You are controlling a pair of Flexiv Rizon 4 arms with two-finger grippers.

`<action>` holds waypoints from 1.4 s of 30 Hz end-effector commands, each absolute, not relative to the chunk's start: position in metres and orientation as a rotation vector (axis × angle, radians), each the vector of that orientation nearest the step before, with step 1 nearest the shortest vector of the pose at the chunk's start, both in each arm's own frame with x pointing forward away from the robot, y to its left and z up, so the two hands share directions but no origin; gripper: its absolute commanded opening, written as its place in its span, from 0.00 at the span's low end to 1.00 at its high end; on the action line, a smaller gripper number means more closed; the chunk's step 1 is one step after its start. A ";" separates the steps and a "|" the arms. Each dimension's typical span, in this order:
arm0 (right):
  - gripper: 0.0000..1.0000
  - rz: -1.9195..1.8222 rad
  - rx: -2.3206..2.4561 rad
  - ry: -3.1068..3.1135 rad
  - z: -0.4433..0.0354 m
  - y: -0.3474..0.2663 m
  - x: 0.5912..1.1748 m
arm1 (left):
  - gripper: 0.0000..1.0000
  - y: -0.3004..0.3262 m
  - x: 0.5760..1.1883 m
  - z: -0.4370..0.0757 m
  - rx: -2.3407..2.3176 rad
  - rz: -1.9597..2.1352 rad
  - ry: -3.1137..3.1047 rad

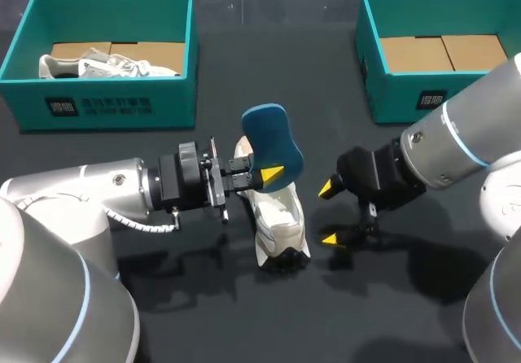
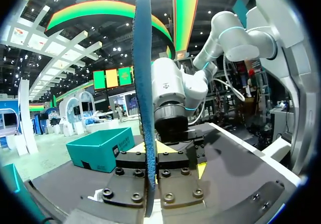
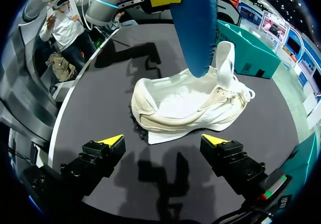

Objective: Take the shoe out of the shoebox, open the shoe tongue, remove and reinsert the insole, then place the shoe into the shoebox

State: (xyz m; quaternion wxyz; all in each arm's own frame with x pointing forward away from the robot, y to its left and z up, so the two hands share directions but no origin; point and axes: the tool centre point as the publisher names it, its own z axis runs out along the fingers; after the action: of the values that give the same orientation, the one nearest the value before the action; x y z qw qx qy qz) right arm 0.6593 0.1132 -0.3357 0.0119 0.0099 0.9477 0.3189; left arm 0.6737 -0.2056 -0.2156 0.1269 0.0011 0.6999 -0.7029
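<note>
A white shoe lies on the black table in the middle, its opening turned toward my right gripper and its tongue pulled up. My left gripper is shut on a blue insole, which hangs above the shoe's toe end and stands edge-on between the fingers in the left wrist view. Just right of the shoe my right gripper is open and holds nothing, with the shoe a short way ahead of its fingers.
A teal shoebox at the back left holds another pale shoe. A second teal shoebox at the back right shows only its cardboard floor. Bare black tabletop lies in front of the shoe.
</note>
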 end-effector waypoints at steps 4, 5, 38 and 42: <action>1.00 0.973 0.031 2.965 -0.335 0.117 0.662 | 0.00 -0.204 0.668 -0.220 0.018 -2.031 2.048; 1.00 0.942 0.012 2.964 -0.334 0.121 0.662 | 0.00 -0.204 0.668 -0.221 0.012 -2.036 2.052; 1.00 0.846 -0.201 3.024 -0.350 0.126 0.694 | 0.00 -0.209 0.647 -0.239 0.269 -2.012 2.060; 1.00 0.846 -0.201 3.024 -0.350 0.126 0.694 | 0.00 -0.212 0.649 -0.243 0.287 -1.995 2.060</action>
State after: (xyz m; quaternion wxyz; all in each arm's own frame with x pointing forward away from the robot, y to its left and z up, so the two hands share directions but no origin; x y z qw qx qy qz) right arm 0.6944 0.1246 -0.3483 -0.0027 -0.0638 0.9610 0.2691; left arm 0.6464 -0.2068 -0.2406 0.1298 0.0973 0.7081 -0.6873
